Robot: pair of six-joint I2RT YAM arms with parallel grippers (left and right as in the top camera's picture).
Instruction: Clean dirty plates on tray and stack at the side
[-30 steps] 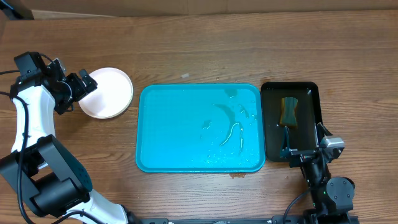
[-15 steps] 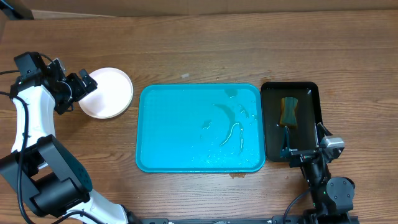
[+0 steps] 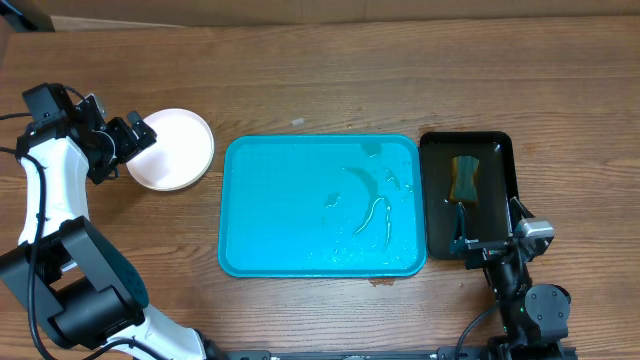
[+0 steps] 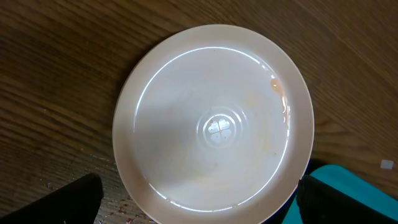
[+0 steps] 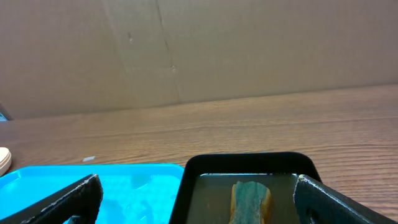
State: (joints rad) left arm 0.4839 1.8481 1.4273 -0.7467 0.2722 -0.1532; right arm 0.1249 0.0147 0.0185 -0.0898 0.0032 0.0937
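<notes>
A white plate (image 3: 172, 148) lies on the wooden table left of the turquoise tray (image 3: 280, 210); how many plates lie under it I cannot tell. In the left wrist view the plate (image 4: 214, 130) fills the frame, with a faint orange smear near its right rim. My left gripper (image 3: 126, 140) hovers at the plate's left edge, open, its fingertips (image 4: 79, 200) well above the rim without touching it. The tray holds only wet streaks. My right gripper (image 5: 202, 202) stands open at the near end of the black tray (image 5: 249, 160), with nothing between its fingers.
A yellow-green sponge (image 3: 466, 178) lies in water in the narrow black tray (image 3: 500, 150), right of the turquoise tray. The sponge (image 5: 250, 200) sits ahead of my right gripper (image 3: 487, 235). A cardboard wall runs along the table's far edge.
</notes>
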